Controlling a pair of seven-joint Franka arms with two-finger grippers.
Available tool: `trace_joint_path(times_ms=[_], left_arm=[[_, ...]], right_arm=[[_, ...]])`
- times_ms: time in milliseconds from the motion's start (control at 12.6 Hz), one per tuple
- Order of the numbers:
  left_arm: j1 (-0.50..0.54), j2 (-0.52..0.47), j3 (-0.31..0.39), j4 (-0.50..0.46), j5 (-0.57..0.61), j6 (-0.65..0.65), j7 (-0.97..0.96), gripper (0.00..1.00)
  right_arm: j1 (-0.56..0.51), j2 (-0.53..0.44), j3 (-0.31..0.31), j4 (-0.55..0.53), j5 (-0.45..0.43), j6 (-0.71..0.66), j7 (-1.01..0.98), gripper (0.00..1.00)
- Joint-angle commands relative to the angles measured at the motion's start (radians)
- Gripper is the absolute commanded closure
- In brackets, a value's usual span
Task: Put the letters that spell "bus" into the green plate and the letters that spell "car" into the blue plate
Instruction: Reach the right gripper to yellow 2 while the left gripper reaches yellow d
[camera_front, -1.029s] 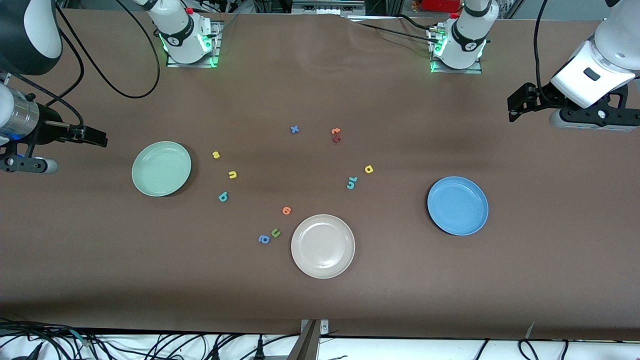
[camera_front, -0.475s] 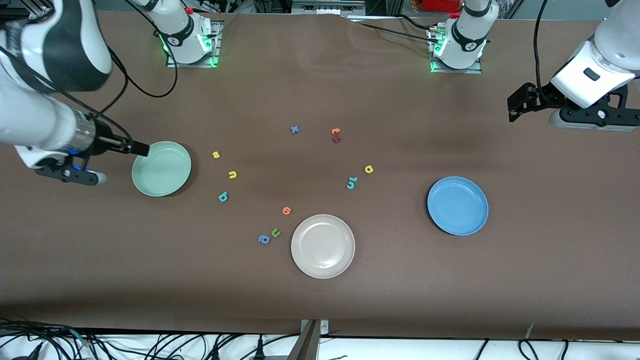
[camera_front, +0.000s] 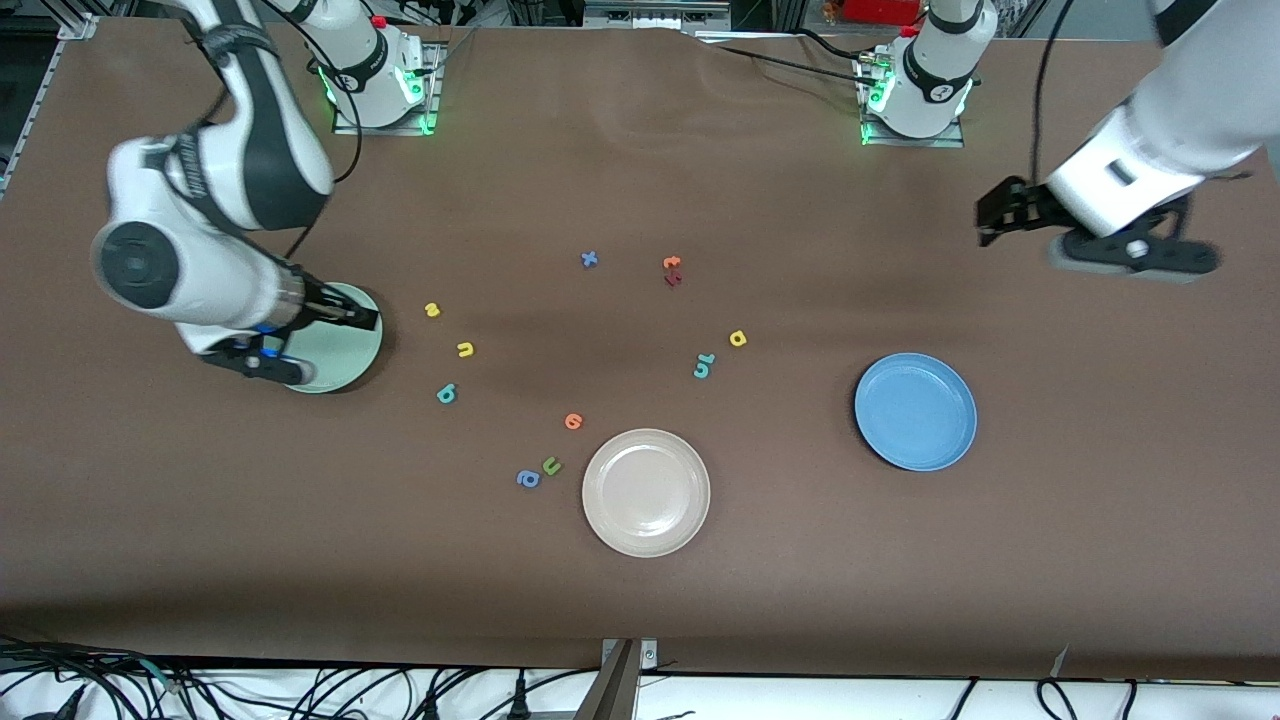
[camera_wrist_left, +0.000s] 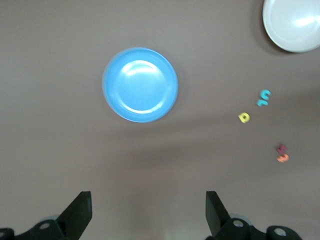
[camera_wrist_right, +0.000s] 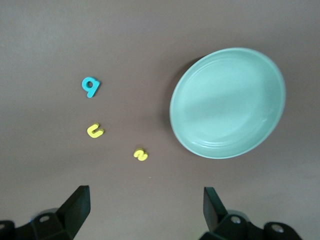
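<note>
The brown worktop (camera_front: 900, 560) carries three plates and scattered toy letters. The right gripper (camera_front: 372, 320) hangs over the green plate (camera_front: 345, 365), which sits toward the right arm's end; its fingers (camera_wrist_right: 75, 205) are spread wide and empty. The left gripper (camera_front: 990, 215) hangs over bare worktop at the left arm's end, fingers (camera_wrist_left: 80, 212) likewise apart, holding nothing. The blue plate (camera_front: 915, 411) lies empty toward the left arm's end, and a beige plate (camera_front: 646, 492) sits between the two, nearer the front camera. Beside the green plate lie the yellow "s" (camera_front: 432, 309), yellow "u" (camera_front: 465, 349) and teal "b" (camera_front: 446, 393). The teal "c" and "r" (camera_front: 704, 366) touch each other, just beside the yellow "a" (camera_front: 738, 338), well apart from the blue plate.
</note>
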Motion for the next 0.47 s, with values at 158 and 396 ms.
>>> trace_joint_path(times_ms=[158, 396], left_arm=[[-0.104, 0.181, -0.037, 0.004, -0.023, 0.1, 0.01, 0.0], [-0.168, 0.278, -0.037, 0.005, -0.037, 0.201, -0.009, 0.01]], right_arm=[[0.015, 0.015, 0.026, -0.212, 0.01, 0.245, 0.03, 0.01], [0.018, 0.044, 0.041, -0.295, 0.01, 0.362, 0.03, 0.01]])
